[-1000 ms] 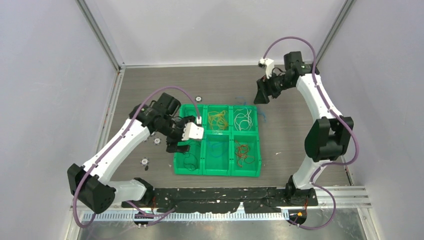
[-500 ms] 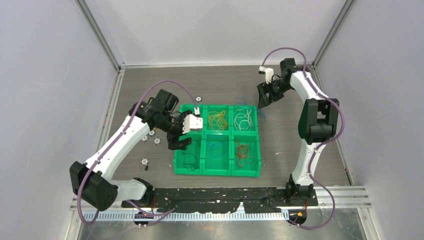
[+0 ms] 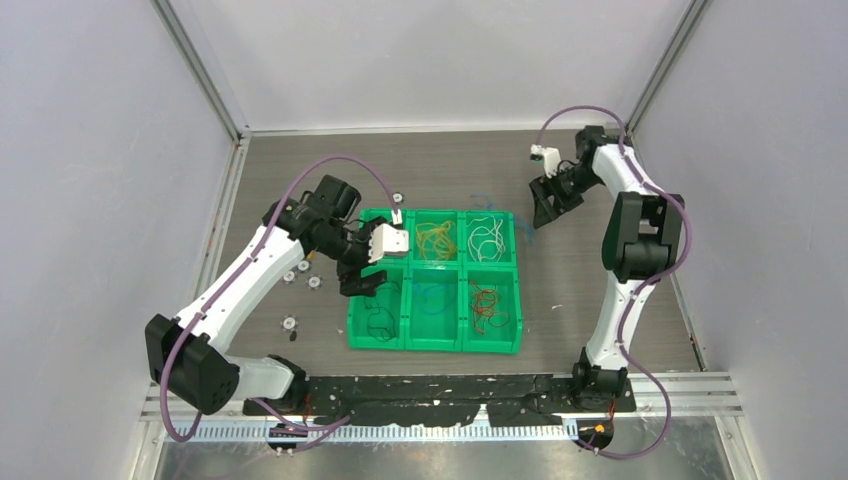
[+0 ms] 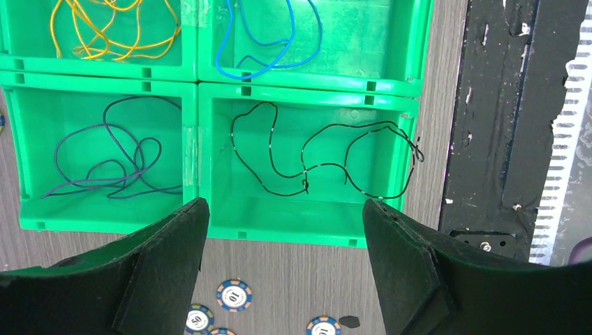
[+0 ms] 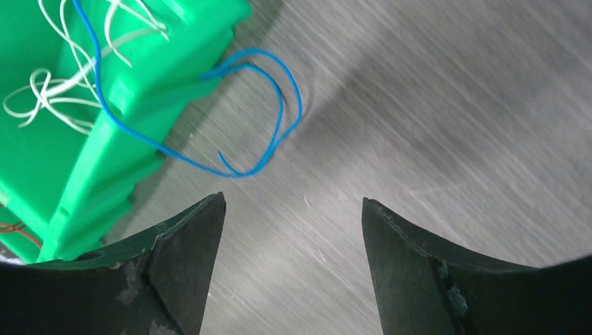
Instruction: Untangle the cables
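The cables are lying mostly sorted by colour in the six compartments of a green tray (image 3: 436, 343). The yellow-orange cables (image 3: 434, 236) are sitting in the far middle compartment, the white cables (image 5: 56, 87) in the far right, the red cables (image 3: 488, 303) in the near right, a blue cable (image 4: 241, 75) in the near middle, a black cable (image 4: 305, 169) in the near left and a dark purple cable (image 4: 105, 183) in the far left. One stray blue cable (image 5: 244, 174) is trailing out of the white compartment, over the tray's right wall and curling onto the wooden table (image 3: 600, 290) (it is crossing the white cables on its way). The right gripper (image 5: 293, 199) is hovering just beyond that loose loop with its jaws spread wide, gripping nothing. The left gripper (image 4: 283, 204) is hanging at the tray's left edge, jaws likewise apart and empty, above a few poker chips (image 4: 233, 295) lying on the table beside the tray.
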